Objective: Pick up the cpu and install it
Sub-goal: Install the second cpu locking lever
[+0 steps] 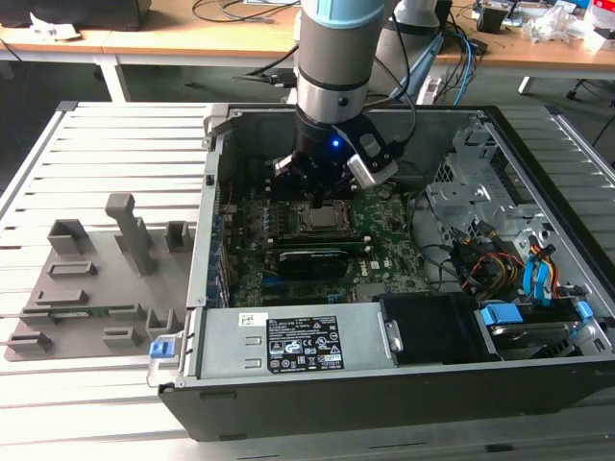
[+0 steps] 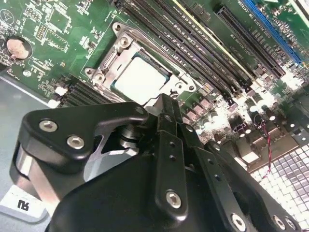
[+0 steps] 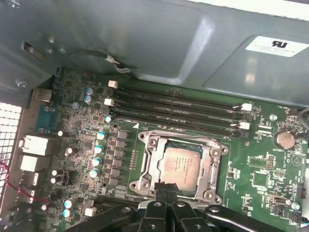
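Lying flat in the motherboard socket (image 3: 179,166), the cpu (image 3: 182,166) shows its silver-grey top plate inside the metal retention frame, at the board's centre in the exterior view. Gripper (image 3: 166,193): poised just above the socket's near edge, at 6 o'clock of the chip in the first wrist view; its fingers meet tip to tip there, closed on nothing and not touching the cpu. Handling, by judgement: light, stiff, thin, smooth-topped; the underside contacts are fragile, so hold belongs on opposite rim edges, kept level. Containers: computer case (image 1: 538,384), open-topped, holding the motherboard (image 1: 384,259), power supply (image 1: 298,341) at 6 o'clock, and drive bays with cabling at 3 o'clock. Memory slots (image 3: 178,108) run alongside the socket at 12 o'clock.
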{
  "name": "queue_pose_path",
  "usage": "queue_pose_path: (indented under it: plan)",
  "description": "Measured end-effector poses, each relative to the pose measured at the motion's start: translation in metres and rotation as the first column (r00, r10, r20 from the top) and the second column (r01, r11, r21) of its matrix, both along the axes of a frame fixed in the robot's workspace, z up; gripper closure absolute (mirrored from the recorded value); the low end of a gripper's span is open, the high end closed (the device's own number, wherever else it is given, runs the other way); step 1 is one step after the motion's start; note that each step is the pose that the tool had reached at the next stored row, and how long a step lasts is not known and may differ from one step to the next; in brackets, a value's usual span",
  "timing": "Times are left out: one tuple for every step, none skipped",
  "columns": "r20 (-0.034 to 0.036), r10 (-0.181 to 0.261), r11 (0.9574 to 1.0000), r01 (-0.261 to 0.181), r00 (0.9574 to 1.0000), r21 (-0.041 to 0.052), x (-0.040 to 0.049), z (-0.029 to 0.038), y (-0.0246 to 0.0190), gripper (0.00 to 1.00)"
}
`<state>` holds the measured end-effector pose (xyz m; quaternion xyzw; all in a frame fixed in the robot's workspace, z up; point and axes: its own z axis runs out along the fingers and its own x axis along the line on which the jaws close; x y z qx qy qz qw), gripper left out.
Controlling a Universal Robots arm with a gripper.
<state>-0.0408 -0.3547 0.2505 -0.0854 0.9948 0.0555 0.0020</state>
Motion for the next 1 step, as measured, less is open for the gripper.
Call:
queue_pose_path:
  plan:
    - [0.0, 0.0, 1.0, 0.0, 1.0, 0.0, 0.0, 0.0001, 0.0, 0.89]
